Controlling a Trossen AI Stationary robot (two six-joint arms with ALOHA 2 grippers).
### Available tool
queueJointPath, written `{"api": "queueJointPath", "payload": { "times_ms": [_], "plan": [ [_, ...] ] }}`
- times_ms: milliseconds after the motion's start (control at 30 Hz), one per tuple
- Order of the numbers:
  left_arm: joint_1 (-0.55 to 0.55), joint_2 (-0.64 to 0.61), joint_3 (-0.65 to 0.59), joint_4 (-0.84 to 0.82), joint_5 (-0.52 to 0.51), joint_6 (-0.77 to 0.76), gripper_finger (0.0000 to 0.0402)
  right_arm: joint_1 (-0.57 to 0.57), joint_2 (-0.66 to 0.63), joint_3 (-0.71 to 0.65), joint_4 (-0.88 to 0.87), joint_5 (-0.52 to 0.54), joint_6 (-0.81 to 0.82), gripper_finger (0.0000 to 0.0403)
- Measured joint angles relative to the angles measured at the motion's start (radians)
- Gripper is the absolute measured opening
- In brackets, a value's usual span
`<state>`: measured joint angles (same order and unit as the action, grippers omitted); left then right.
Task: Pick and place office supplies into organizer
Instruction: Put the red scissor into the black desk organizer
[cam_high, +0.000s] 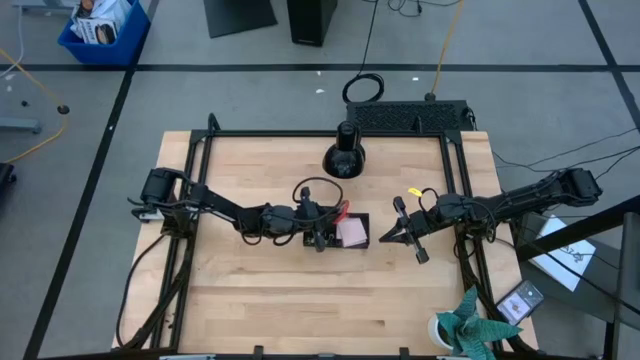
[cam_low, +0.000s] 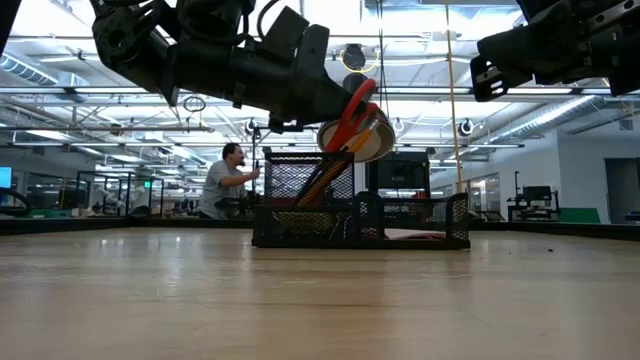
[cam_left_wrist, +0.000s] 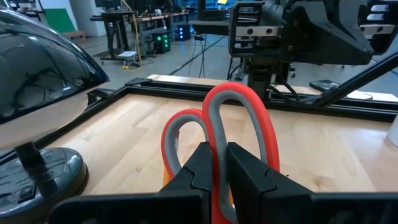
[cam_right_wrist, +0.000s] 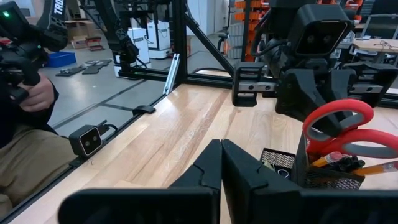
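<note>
Scissors (cam_left_wrist: 239, 134), red-handled, clamped by 1 handle loop between the fingers of the left gripper (cam_high: 318, 236), standing blades-down in the tall mesh cup of the organizer (cam_low: 420, 235). Handles poking up above the cup rim beside orange pencils (cam_right_wrist: 380, 167), seen plainly in the right wrist view. Left gripper poised directly over the organizer's left end, fingers nearly together with only the loop's thin band between them.

Organizer sitting near the middle of the wooden counter (cam_high: 270, 310), black mesh, tall cup at 1 end and lower trays at the other. Pink sticky-note pad (cam_high: 351, 232) lying flat in a low compartment on the organizer's right side.

Right gripper (cam_high: 405, 237) hanging above the counter just right of the organizer, apart from it, fingers pressed fully together and holding nothing.

Black cone-shaped object (cam_high: 343, 158) standing on the counter behind the organizer, near the far edge. Potted plant (cam_high: 465, 330) at the counter's near right corner. Person (cam_low: 226, 182) seated in the room far behind the counter, seen in the low view.
</note>
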<state>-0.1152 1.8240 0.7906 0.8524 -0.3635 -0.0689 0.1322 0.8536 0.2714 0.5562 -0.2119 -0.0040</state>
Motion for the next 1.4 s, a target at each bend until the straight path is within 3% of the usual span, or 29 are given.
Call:
{"api": "queueJointPath", "payload": {
  "times_ms": [233,567,800,1400],
  "plan": [
    [0.001,0.0,-0.001,-0.004,0.041,0.001,0.0038,0.0,0.0,0.0,0.0,0.0,0.0,0.0],
    [0.001,-0.003,-0.003,-0.019,0.055,0.012,0.0114,0.0,0.0,0.0,0.0,0.0,0.019,0.0],
    [0.001,-0.052,-0.006,-0.064,0.074,0.042,0.0143,0.0,0.0,0.0,0.0,0.0,0.018,0.0],
    [0.05,-0.077,-0.005,-0.116,0.03,-0.007,0.0096,0.0,0.0,0.0,0.0,0.0,0.019,0.0]
  ]
}}
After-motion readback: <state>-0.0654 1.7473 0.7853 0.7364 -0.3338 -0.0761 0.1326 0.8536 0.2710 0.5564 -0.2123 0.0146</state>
